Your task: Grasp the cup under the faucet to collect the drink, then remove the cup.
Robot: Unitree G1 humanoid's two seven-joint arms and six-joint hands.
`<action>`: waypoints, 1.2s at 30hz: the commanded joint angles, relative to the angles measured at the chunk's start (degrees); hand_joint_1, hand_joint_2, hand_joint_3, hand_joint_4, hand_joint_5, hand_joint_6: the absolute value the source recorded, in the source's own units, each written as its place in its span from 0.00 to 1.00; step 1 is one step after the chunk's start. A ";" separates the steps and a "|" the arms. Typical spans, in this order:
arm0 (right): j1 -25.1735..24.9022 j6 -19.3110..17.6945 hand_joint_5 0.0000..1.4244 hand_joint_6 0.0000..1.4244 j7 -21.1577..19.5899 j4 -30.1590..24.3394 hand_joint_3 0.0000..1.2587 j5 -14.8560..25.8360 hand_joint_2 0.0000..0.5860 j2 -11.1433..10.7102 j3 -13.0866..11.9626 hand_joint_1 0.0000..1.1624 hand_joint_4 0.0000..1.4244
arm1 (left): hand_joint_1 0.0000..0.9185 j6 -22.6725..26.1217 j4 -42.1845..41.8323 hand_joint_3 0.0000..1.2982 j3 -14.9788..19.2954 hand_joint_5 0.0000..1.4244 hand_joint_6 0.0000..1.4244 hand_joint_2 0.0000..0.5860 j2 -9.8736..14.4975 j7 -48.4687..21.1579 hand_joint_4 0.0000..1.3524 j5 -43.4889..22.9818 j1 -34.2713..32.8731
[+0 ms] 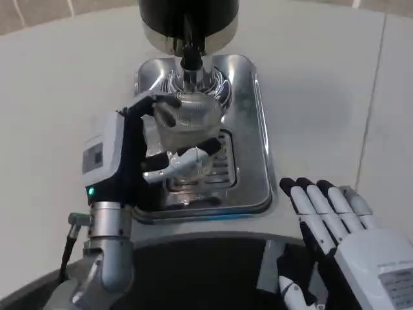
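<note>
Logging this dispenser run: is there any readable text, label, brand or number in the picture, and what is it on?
Nothing can be read.
Right hand: a grey label on its white back, print too blurred to read.
Left hand: a dark panel and a green light on its back, no legible text.
Dispenser, drip tray, cup: no markings visible.
</note>
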 commanded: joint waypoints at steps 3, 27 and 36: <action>0.63 0.40 0.00 0.00 0.53 -1.37 0.00 -0.13 1.00 0.21 -0.31 0.08 0.00 | 0.66 1.10 2.23 0.70 -1.62 0.92 0.98 0.12 -0.13 1.02 0.77 -0.28 -0.52; 0.05 0.99 0.00 0.00 -1.94 1.37 0.00 5.26 1.00 2.58 0.76 0.08 0.00 | 0.15 -1.38 -22.17 0.11 2.59 0.34 0.36 0.03 15.44 -8.60 0.08 -2.36 18.11; -7.96 4.87 0.00 0.00 -0.24 1.68 0.00 15.38 1.00 7.75 -0.29 0.07 0.00 | 0.02 3.85 -40.59 0.00 10.75 0.09 0.09 0.06 23.23 -16.27 0.00 -1.30 34.89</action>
